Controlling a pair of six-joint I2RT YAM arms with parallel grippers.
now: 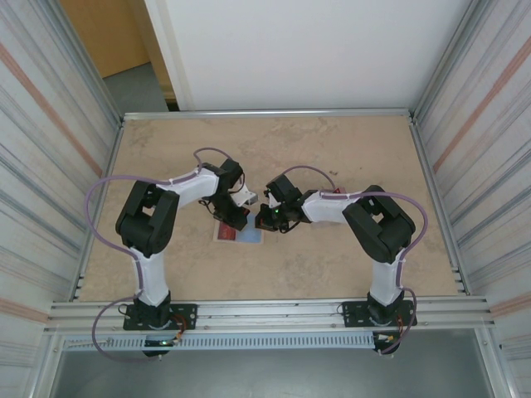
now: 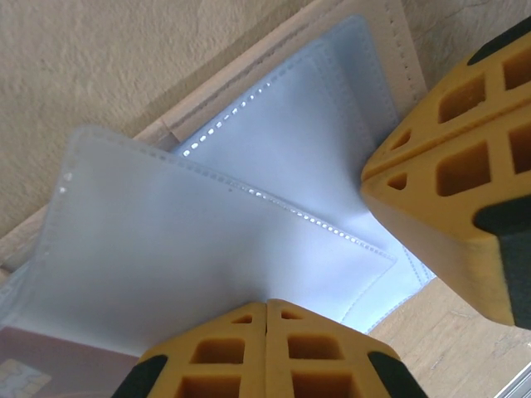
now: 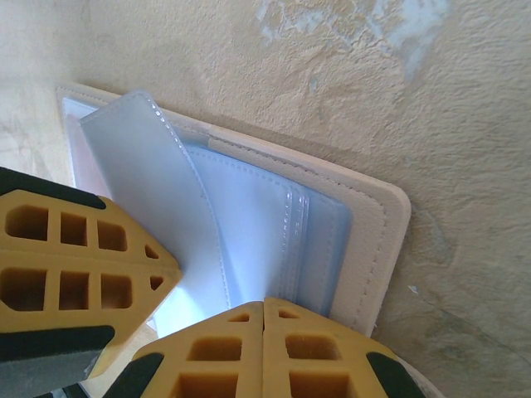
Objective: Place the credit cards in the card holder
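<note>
Both arms meet at mid-bench, where the card holder [image 1: 241, 234] lies opened flat on the bench [image 1: 332, 274] between the left gripper [image 1: 235, 217] and the right gripper [image 1: 270, 220]. We judge that the two are set low over it from either side to keep the cover spread and part its leaves, so that a card can slide in.

In the left wrist view the left gripper [image 2: 319, 249] stands with its yellow fingers [image 2: 465, 166] nearly shut, a pale leaf of the card holder [image 2: 274, 166] pinched between them. The right gripper [image 3: 220, 282] is likewise shut, one clear leaf rising beside it as if being lifted away from the stack.

The card holder [image 3: 365, 240] shows a beige stitched cover with rounded corners. Inside it are translucent blue-lavender pockets [image 3: 249, 215], stitched along their edges and fanned loosely rather than lying flush.

A reddish credit card [image 2: 75, 356] with a chip shows dimly through one pocket at the lower left of the left wrist view, and seems already housed. From above, a small red piece [image 1: 336, 191], probably another card, lies on the bench just behind the right arm, apart from the holder.
</note>
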